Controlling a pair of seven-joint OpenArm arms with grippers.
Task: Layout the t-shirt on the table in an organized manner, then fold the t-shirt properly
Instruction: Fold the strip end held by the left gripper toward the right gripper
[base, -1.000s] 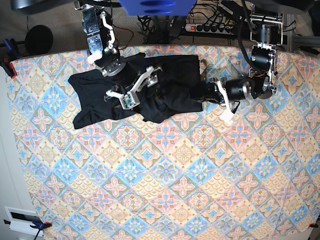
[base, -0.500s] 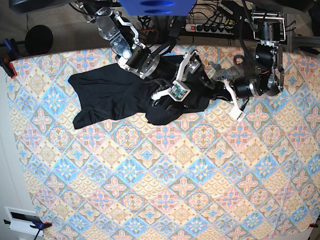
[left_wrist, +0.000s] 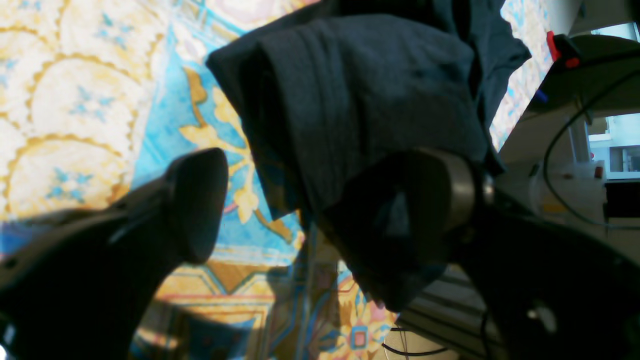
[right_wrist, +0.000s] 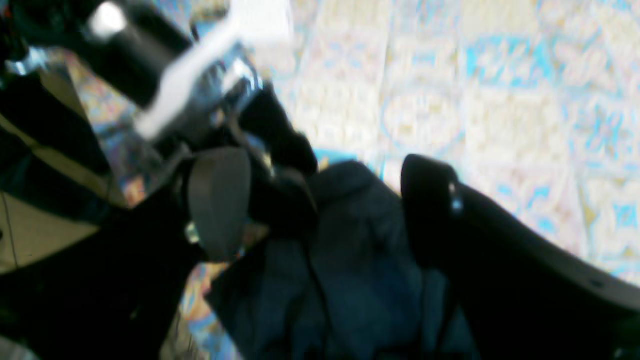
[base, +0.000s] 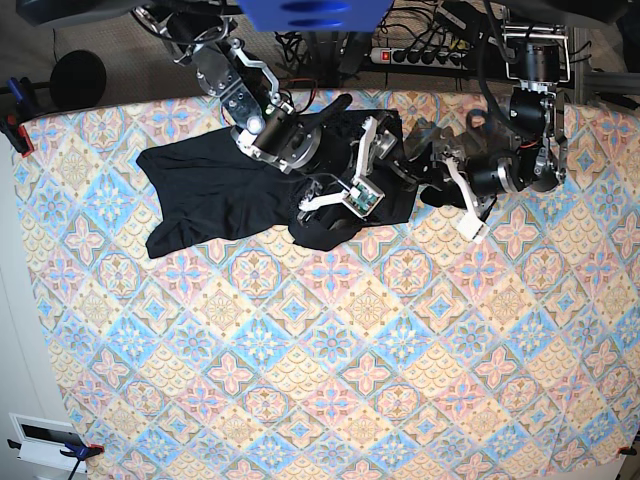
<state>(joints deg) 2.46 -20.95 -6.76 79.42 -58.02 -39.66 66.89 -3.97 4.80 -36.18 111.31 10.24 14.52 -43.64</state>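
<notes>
The black t-shirt (base: 200, 190) lies crumpled along the far side of the table (base: 350, 350), bunched at its right end. My left gripper (base: 427, 178) is at that right end. In the left wrist view the left gripper (left_wrist: 305, 185) is open, and a fold of the t-shirt (left_wrist: 360, 100) drapes against one finger (left_wrist: 415, 215). My right gripper (base: 385, 170) reaches across the shirt from the left toward the left gripper. In the blurred right wrist view the right gripper (right_wrist: 325, 170) is open, with t-shirt (right_wrist: 350, 280) fabric lying between its fingers.
A power strip (base: 420, 55) and cables lie behind the table's far edge. Red clamps (base: 15, 130) hold the cloth at the left edge. A white box (base: 40, 440) sits off the near left corner. The patterned cloth stretches bare across the near half.
My right arm swept right across the shirt to meet the left gripper. The left gripper's jaws went from shut on the shirt's edge to wide apart. The shirt's right end bunched up.
</notes>
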